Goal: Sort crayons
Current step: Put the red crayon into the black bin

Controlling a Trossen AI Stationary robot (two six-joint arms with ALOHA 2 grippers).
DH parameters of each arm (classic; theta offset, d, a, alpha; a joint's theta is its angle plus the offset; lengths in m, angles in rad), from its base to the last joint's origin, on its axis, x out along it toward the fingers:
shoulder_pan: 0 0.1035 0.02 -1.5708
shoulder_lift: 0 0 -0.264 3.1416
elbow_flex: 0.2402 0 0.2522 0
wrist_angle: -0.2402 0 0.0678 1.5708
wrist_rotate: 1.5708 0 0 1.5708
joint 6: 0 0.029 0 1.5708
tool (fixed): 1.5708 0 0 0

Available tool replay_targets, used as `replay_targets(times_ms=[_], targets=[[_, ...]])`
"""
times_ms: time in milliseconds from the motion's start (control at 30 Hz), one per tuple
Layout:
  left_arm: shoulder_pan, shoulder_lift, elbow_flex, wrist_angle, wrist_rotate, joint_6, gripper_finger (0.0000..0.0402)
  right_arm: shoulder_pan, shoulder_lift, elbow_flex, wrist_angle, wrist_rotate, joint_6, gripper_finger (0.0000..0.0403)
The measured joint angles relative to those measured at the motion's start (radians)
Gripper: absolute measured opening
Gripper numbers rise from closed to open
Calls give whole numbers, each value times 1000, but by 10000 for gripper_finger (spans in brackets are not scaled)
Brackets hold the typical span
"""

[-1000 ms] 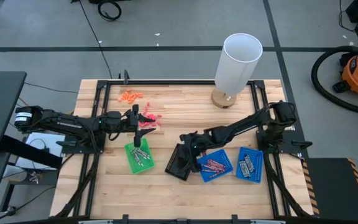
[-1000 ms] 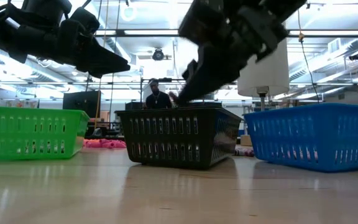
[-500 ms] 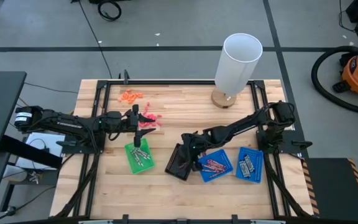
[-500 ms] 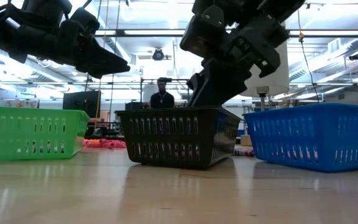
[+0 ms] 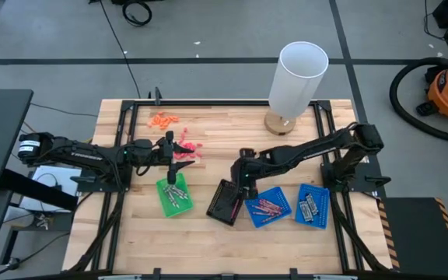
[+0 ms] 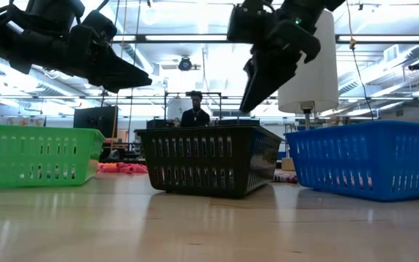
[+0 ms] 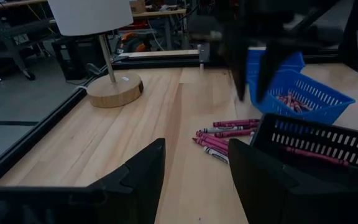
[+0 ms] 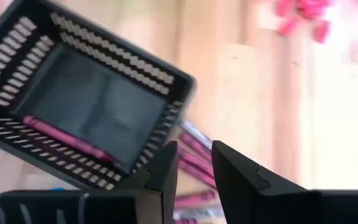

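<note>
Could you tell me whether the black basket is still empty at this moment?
No, the right wrist view shows one pink crayon lying on the floor of the black basket.

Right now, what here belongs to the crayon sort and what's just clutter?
Job:
thin pink and grey crayons
black slotted plastic basket
green plastic basket
two blue plastic baskets

Lying about:
white-shaded lamp on wooden base
stubby orange bits
chunky coral-red bits
</note>
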Motion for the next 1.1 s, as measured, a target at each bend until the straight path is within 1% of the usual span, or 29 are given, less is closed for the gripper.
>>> replay_targets(times_ms=[133, 233, 367, 500, 567, 667, 733, 867, 967, 1100], targets=[[0, 0, 0, -1, 0, 0, 187, -7, -44, -2, -92, 59, 59, 107], [0, 0, 0, -1, 0, 1, 187, -16, -70, -2, -117, 82, 78, 107], [0, 0, 0, -1, 0, 1, 187, -29, -76, -33, -53, 69, 37, 107], [1, 0, 0, -1, 0, 2, 187, -53, -76, -101, 120, -17, -12, 107], [1, 0, 0, 0, 0, 1, 187, -72, -67, -128, 171, -47, -11, 107], [1, 0, 0, 0, 0, 1, 187, -100, -61, -149, 151, -51, 36, 107], [1, 0, 0, -1, 0, 1, 187, -113, -61, -157, 130, -51, 97, 107], [1, 0, 0, 0, 0, 1, 187, -125, -62, -163, 31, -52, 211, 107], [1, 0, 0, 4, -1, 9, 187, -126, -62, -188, 60, -26, 208, 107], [1, 0, 0, 7, -11, 16, 187, -144, -62, -238, 138, -27, 232, 107]])
